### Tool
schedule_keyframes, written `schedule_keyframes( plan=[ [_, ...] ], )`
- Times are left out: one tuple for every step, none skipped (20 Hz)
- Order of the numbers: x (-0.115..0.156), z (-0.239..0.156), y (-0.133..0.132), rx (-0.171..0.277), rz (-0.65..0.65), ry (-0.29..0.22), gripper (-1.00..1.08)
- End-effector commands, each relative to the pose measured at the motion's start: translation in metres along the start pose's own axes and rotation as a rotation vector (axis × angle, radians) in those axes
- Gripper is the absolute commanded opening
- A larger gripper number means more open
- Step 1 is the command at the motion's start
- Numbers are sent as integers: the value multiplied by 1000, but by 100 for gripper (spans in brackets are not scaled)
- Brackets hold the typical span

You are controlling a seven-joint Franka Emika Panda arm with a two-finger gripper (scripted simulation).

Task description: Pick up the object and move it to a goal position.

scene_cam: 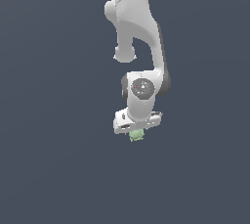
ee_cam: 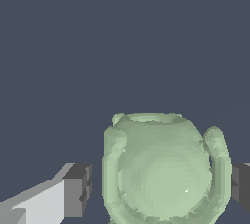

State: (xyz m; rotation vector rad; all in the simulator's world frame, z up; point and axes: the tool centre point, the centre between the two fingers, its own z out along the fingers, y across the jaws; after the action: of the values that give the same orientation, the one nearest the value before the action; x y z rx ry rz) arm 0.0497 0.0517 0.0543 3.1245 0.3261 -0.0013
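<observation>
Pale green object (ee_cam: 163, 171) showed low in the wrist view, sitting between two dark fingertips (ee_cam: 78, 191), one on each side with a gap on the nearer side. Pincer (ee_cam: 161, 189) stood spread around it, not pinching. Exterior view showed the object (scene_cam: 136, 135) directly beneath the pincer (scene_cam: 136, 131) on the white arm (scene_cam: 139, 32), above a plain dark worktop (scene_cam: 49, 169).

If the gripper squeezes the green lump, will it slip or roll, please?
The lump looks rounded and smooth, so it may slip between the flat fingers if squeezed off-centre. Its small knobs probably limit rolling on a surface. It is narrower than the gripper, so it is likely light. Stiffness cannot be judged.
</observation>
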Motion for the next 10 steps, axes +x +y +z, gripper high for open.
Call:
schedule_keyframes(
  plan=[
    [0,10,0,0,-1,1,100],
    [0,12,0,0,-1,1,100],
    [1,14,0,0,-1,1,100],
    [1,14,0,0,-1,1,100],
    [1,14,0,0,-1,1,100],
    [2,14,0,0,-1,1,100],
    [2,14,0,0,-1,1,-100],
    [2,14,0,0,-1,1,-100],
    [2,14,0,0,-1,1,-100],
    [2,14,0,0,-1,1,-100]
  ],
)
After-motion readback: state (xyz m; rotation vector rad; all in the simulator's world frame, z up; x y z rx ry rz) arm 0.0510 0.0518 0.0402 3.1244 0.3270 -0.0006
